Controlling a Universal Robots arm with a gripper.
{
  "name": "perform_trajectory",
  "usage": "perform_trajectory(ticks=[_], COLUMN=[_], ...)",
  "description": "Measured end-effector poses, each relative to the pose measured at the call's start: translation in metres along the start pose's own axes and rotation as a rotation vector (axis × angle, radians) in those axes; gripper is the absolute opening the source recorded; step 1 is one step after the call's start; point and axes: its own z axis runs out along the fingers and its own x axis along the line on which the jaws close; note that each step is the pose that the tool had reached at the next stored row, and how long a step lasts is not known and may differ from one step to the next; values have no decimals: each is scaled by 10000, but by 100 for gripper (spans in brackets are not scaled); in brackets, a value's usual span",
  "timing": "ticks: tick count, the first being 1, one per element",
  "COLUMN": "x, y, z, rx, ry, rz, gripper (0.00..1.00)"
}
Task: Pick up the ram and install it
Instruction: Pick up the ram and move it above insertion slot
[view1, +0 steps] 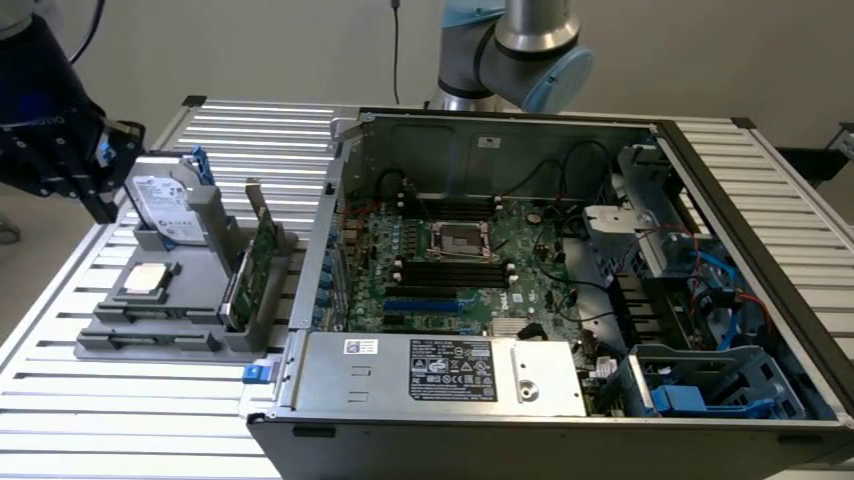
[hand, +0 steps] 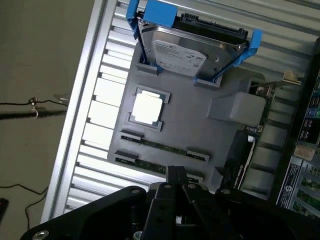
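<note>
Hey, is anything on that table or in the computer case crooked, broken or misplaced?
Nothing stands out. The silver hard drive with blue handles, the square silver chip, the thin dark-green ram stick and the green expansion card all sit in the grey plastic holder.

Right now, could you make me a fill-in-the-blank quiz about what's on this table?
1. The hard drive standing in the gray holder has ____ handles.
2. The processor chip lies flat between the hard drive and the ____.
3. The shut gripper, near the holder, holds ____.
Missing words: blue; ram; nothing.
</note>
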Motion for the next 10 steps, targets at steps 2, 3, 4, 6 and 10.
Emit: perform_trajectory(ticks=[2,3,4,6,10], x=[0,0,0,0,0], y=[0,0,0,0,-1], z=[1,2,3,5,8], rx=[5,8,10,15,25], ry=[17,26,35,51,86], rz=[-376,-551,-736,-1095,-1825], gripper=[11,11,11,11,11])
